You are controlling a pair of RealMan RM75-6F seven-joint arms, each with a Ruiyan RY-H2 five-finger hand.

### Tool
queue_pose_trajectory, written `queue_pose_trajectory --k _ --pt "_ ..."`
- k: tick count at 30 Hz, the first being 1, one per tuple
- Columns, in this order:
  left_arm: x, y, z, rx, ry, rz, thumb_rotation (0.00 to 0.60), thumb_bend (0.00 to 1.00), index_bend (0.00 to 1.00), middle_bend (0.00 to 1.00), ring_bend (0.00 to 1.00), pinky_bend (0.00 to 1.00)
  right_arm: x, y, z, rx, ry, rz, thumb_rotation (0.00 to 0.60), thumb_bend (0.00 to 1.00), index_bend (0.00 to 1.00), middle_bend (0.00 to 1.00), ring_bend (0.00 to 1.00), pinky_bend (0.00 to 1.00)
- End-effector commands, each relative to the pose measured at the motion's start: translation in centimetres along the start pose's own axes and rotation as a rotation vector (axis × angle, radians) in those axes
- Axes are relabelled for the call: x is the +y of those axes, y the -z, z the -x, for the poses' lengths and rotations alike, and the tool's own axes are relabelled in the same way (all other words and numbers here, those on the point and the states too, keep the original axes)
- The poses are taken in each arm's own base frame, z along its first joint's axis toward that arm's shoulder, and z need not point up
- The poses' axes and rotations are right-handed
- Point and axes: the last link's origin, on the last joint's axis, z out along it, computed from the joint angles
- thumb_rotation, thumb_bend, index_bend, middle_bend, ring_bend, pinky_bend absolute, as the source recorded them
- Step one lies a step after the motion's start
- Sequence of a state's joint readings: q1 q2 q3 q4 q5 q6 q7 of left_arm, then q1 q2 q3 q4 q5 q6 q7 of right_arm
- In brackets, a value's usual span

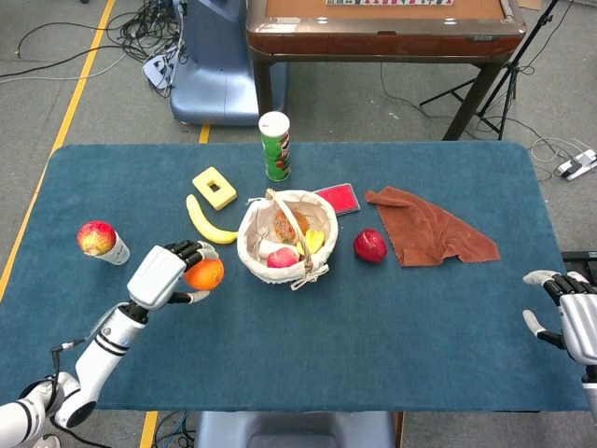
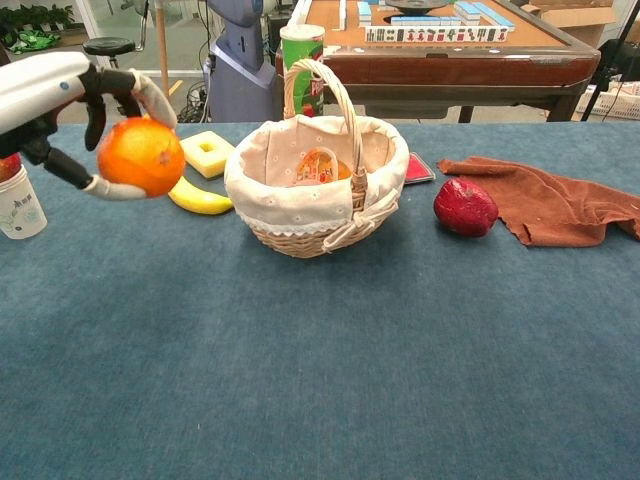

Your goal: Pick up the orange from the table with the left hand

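Observation:
My left hand (image 1: 166, 273) (image 2: 60, 95) holds the orange (image 1: 204, 273) (image 2: 141, 156) in the air above the blue table (image 1: 373, 327), left of the wicker basket (image 1: 284, 238) (image 2: 315, 190). Its fingers curl over the top of the fruit and the thumb sits underneath. My right hand (image 1: 566, 315) hovers at the table's right edge with fingers apart and nothing in it; the chest view does not show it.
A banana (image 1: 209, 222) (image 2: 195, 195) and a yellow sponge block (image 1: 215, 188) (image 2: 207, 153) lie beyond the held orange. An apple sits on a white cup (image 1: 101, 242) (image 2: 18, 205) at the left. A green can (image 1: 275, 146), red fruit (image 1: 370, 245) (image 2: 465, 207) and brown cloth (image 1: 429, 229) lie further right.

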State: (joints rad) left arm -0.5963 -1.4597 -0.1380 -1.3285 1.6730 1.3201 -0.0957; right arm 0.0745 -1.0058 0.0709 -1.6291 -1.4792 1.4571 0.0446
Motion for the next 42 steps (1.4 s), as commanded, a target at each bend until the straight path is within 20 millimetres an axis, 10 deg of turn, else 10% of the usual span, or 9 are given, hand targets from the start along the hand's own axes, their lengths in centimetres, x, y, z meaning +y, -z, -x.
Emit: queue_pose_trajectory --k 1,19,25,30,42 --pt "0.6 -1.3 -0.1 0.045 0.019 0.015 0.6 0.19 0.5 0.43 0.42 0.61 0.0 0.0 0.0 0.0 0.0 0.001 0.6 0.29 0.35 0.32 0.33 0.4" --pt "2.9 -6.2 2.8 0.026 -0.098 0.108 0.6 0.19 0.48 0.38 0.37 0.58 0.4 0.2 0.0 -0.004 0.002 0.013 0.6 0.29 0.35 0.32 0.33 0.4" --pt "3.1 -6.7 3.3 0.045 -0.146 0.097 0.6 0.19 0.26 0.13 0.13 0.4 0.4 0.1 -0.1 -0.004 0.002 0.013 0.6 0.29 0.35 0.32 0.33 0.4" --pt "2.9 -6.7 3.3 0.076 -0.186 0.084 0.6 0.19 0.1 0.0 0.0 0.25 0.5 0.2 -0.1 -0.005 0.0 0.017 0.6 0.29 0.35 0.32 0.33 0.4" --pt "0.1 -3.3 2.1 0.03 -0.253 -0.052 0.6 0.19 0.08 0.0 0.0 0.22 0.5 0.1 -0.1 -0.003 -0.004 0.011 0.6 0.29 0.35 0.32 0.33 0.4"
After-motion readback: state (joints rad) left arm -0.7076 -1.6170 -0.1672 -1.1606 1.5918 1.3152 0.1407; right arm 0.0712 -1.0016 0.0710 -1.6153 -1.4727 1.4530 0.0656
